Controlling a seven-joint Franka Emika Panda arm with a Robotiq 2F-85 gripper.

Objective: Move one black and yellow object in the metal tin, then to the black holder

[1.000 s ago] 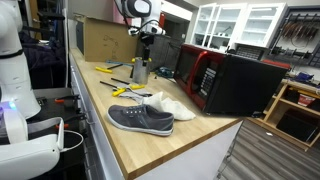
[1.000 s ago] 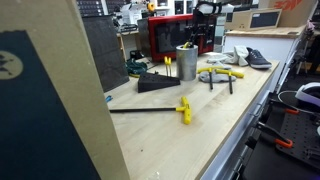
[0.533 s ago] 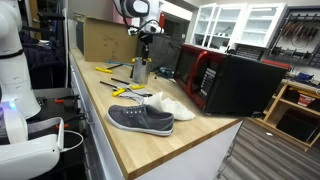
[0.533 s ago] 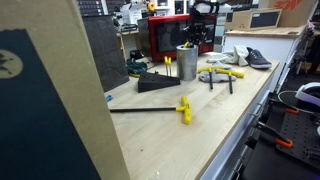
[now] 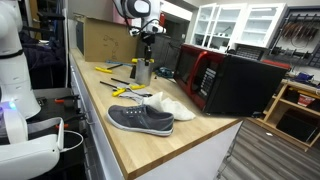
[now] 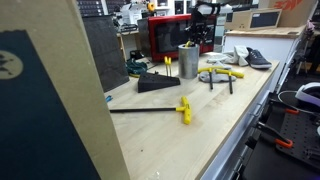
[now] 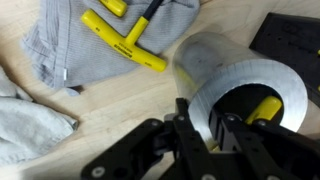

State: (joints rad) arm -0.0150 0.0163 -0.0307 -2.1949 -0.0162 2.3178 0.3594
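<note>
**Figure: End effector at the rim of the metal tin**

In the wrist view, my end effector (image 7: 208, 125) sits at the near rim of the metal tin (image 7: 215, 75). Its fingers (image 7: 183, 112) are drawn close together with only a narrow gap. I cannot tell what they clamp, since the rim and dark shadow hide the fingertips. A yellow-handled tool (image 7: 265, 108) stands inside the tin, leaning against its far wall. The black holder (image 7: 295, 35) lies just beside the tin. A yellow T-handle tool (image 7: 125, 38) rests on a grey cloth (image 7: 55, 45), which is spread on the wooden tabletop (image 7: 120, 100).

In both exterior views the tin (image 5: 140, 71) (image 6: 187, 62) stands upright on the tabletop, with my end effector (image 5: 147, 35) directly above it. In an exterior view a grey shoe (image 5: 140, 119) lies well apart from the tin, nearer the tabletop's front end.
</note>
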